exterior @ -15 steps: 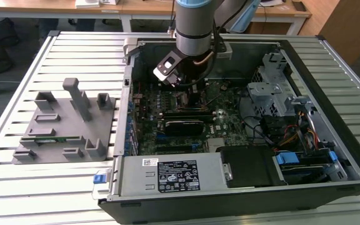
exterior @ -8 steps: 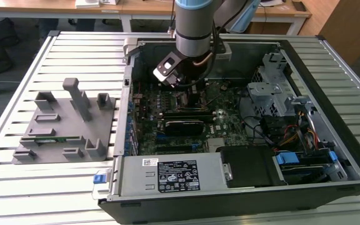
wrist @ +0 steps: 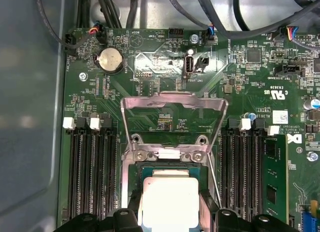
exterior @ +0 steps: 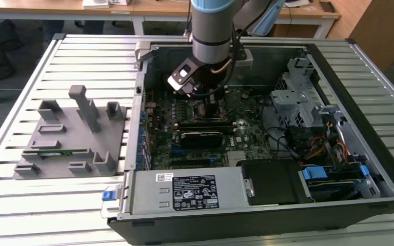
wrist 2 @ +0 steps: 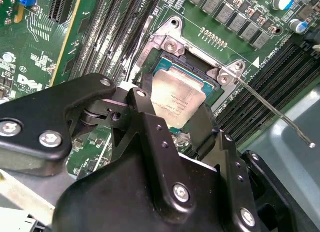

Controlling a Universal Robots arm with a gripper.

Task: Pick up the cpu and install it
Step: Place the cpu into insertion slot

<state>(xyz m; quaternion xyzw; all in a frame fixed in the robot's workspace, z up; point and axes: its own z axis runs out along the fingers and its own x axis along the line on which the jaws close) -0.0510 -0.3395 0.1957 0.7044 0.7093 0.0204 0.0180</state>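
the end effector (wrist 2: 175,113) is closed on the cpu (wrist 2: 177,95), holding two edges, at the open socket (wrist 2: 172,45) of the motherboard.

robotics lab or workshop: slatted metal table (exterior: 67,56), opened computer case (exterior: 266,205), grey fixture (exterior: 70,141), wooden desks (exterior: 156,9) behind.

In the exterior view we look down from high and well back over the whole open computer case (exterior: 252,225) on the slatted bench (exterior: 67,51). Both wrist views hover close above the motherboard (wrist: 165,57), the first straight down, the second slanted, sharing the socket (wrist: 170,154) and chip (wrist: 170,202).
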